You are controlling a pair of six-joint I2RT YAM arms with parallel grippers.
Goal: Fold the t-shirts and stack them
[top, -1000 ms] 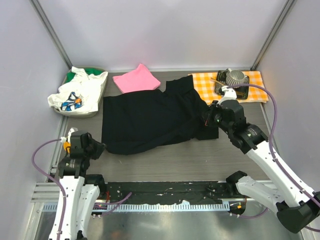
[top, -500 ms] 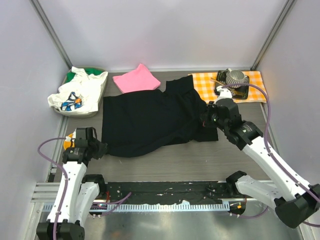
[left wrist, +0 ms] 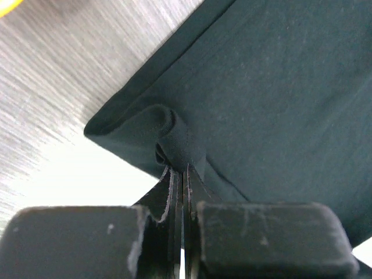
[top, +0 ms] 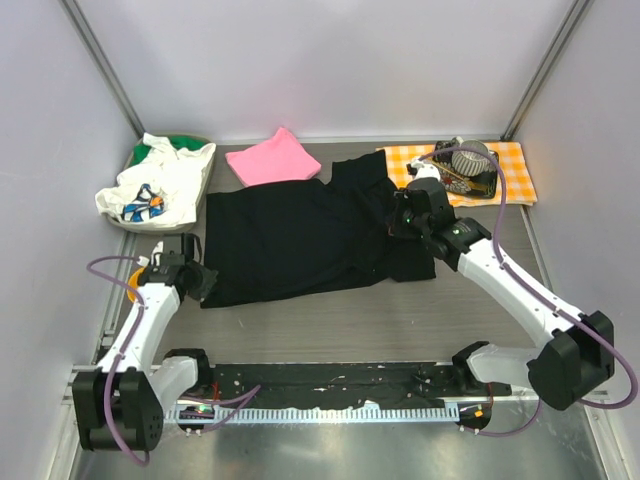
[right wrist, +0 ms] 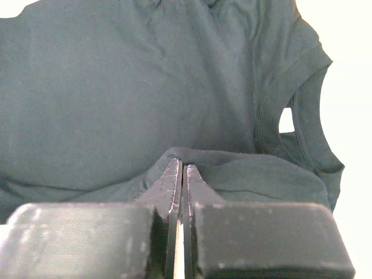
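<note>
Lying spread across the table, the black t-shirt has the folded pink t-shirt just behind it. Thin cloth could slip free or bunch if the two grips lift out of step. The left gripper is clamped tight on a hem-corner fold; the right gripper is pinched closed on a fold near the sleeve.

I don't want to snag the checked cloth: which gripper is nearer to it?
Right. The right gripper pinches the black t-shirt just left of the checked cloth; the left gripper holds that shirt's near-left corner, far across the table.
</note>
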